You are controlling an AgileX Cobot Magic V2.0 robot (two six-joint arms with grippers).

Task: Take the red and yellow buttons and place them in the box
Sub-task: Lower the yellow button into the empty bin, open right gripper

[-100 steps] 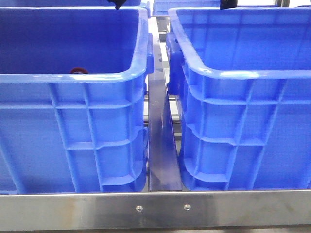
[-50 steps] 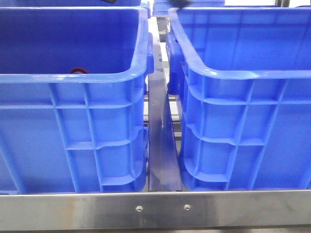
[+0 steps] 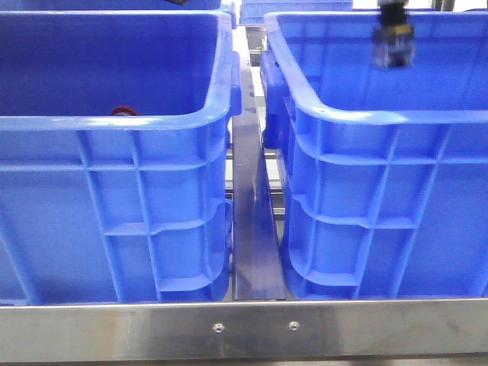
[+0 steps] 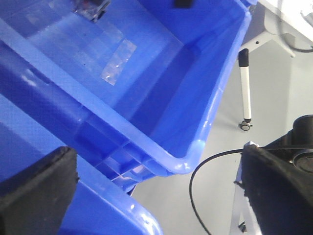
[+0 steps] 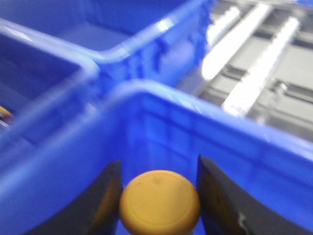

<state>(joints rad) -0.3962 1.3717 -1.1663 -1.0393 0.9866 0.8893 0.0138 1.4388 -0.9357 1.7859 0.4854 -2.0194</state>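
The right tool is closed on the yellow button, one finger on each side of its round cap. In the front view the button's dark body hangs over the right-hand box, near that box's far wall. Holding the button over the open box rather than beside it means that a release would, I judge, drop it inside the walls.

The yellow cap faces the wrist camera. The button's axis therefore seems to run along the fingers, though the picture is blurred and I cannot be sure.

The red button lies in the left crate, just behind that crate's near rim, only its top edge showing. It is well apart from the right-hand box and not yet collected.

The left tool stands wide, holding nothing, above a crate corner.
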